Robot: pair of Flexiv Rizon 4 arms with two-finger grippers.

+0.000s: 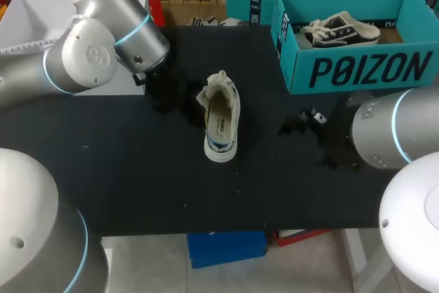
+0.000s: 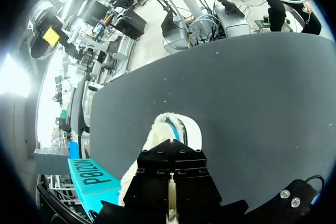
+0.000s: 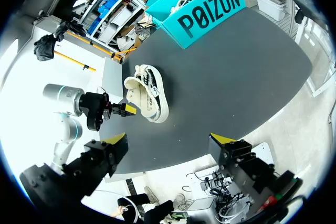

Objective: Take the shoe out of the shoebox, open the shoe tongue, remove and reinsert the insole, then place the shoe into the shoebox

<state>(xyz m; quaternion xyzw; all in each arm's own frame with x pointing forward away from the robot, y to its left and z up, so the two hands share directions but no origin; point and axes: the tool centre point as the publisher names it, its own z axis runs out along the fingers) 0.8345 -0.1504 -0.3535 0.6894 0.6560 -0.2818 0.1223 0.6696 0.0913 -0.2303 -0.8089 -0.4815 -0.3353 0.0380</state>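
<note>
**A:** Starting with the head view: where is the shoe lying?

**B:** The shoe [image 1: 221, 118] is lying out on the black table [image 1: 137, 183], opening facing up. Its long axis is running roughly 12 to 6 o'clock. The shoebox [image 1: 357, 73] is sitting well apart at its 2 o'clock, holding a second shoe [image 1: 339, 30].

**A:** Which arm is sitting nearer?

**B:** The left gripper [image 1: 161, 90] is hanging near the shoe at about 10 o'clock. The right gripper [image 1: 302, 123] is waiting farther off at 3 o'clock. I am judging the left arm better placed for the tongue and insole work.

**A:** What is the left wrist view giving you?

**B:** The shoe [image 2: 176, 127] is sitting dead ahead, at the left gripper's [image 2: 170, 203] 12 o'clock, partly hidden behind the gripper's body. This gripper is pressed together.

**A:** And the right wrist view?

**B:** The right gripper [image 3: 169, 140] is standing spread wide, pinching nothing. The shoe [image 3: 147, 95] is lying ahead of it at about 11 o'clock. The left gripper [image 3: 126, 110] is showing close beside the shoe, though any contact is too small to judge.

**A:** How are the surface and the room looking?

**B:** The table is looking flat, dark and matte. Apart from the grippers, the shoebox is the nearest thing, so I am expecting room to work.
</note>
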